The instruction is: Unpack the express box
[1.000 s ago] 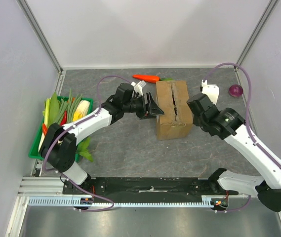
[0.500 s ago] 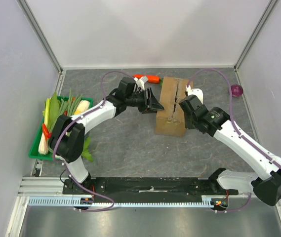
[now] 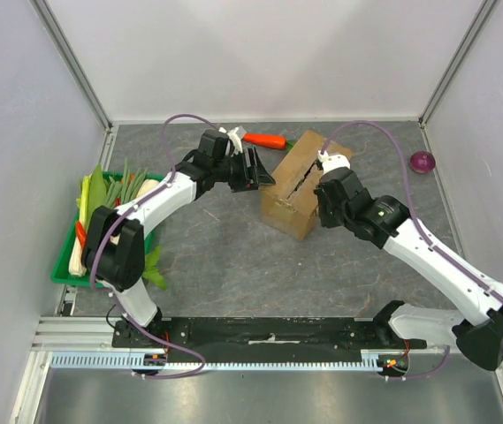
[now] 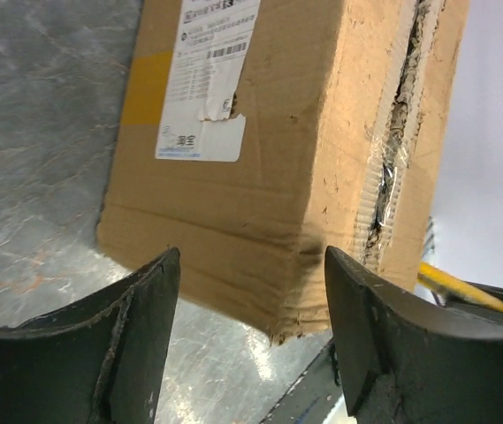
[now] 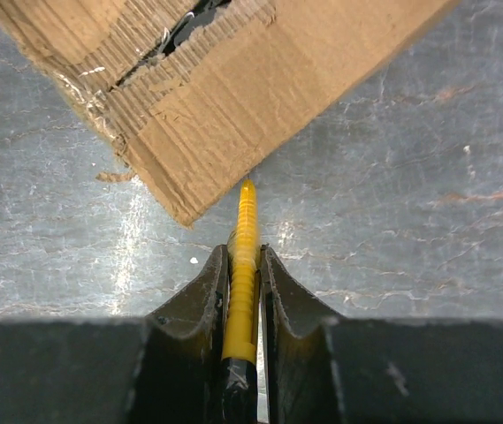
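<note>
At left, green tray [image 3: 60, 261] w/ veg [image 3: 101, 190], express box [image 3: 291, 173] mid-table

We look down on a grey, stone-veined surface [image 3: 224, 265] enclosed by plain white panels: a back wall [image 3: 269, 53] along the top of the frame, a left wall [image 3: 12, 177] and a right wall [image 3: 499, 168]. Aluminium posts [image 3: 74, 66] slant through the upper corners. A slotted metal rail [image 3: 233, 360] crosses the bottom. Soft light glints off the surface.
</note>
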You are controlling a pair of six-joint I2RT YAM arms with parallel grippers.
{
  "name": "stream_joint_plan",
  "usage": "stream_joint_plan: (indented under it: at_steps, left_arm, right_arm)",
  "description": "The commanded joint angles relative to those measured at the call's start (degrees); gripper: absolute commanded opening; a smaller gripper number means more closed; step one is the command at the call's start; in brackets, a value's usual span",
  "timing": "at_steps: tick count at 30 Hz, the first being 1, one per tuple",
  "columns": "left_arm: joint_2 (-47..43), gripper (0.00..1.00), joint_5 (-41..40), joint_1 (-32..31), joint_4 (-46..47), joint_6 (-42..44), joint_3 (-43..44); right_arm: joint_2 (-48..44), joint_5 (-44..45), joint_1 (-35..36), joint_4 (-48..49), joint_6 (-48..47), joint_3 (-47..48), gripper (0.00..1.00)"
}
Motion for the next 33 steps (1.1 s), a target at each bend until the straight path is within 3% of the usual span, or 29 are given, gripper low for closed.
stream_joint_plan:
  at_steps: [1, 6, 12, 19, 33]
  left_arm:
    - [-6.0, 0.73, -5.7, 0.3, -4.9, 7.6, 0.8]
    - [-7.5, 0.73, -3.8, 0.4, -4.1, 6.6, -1.2]
    - [-6.5, 0.72, -0.6, 0.4, 0.8, 6.9, -3.3]
    - [-5.6, 0.68, 0.9, 0.3, 1.7, 9.2, -4.0]
    - [-3.2, 0.59, 0.5, 0.4, 1.6, 9.4, -4.6]
  right_arm:
    - [-5.6, -0.8, 0.0, 1.6, -9.0, 1.7, 0.00]
    - [-7.1, -11.2, 0.0, 0.3, -14.9, 6.3, 0.00]
    - [-7.6, -21.2, 0.0, 15.8, -20.8, 2.2, 0.00]
    - [-5.3, -21.6, 0.0, 31.3, -25.5, -3.9, 0.00]
    - [-2.8, -23.1, 0.0, 34.8, -31.9, -7.3, 0.00]
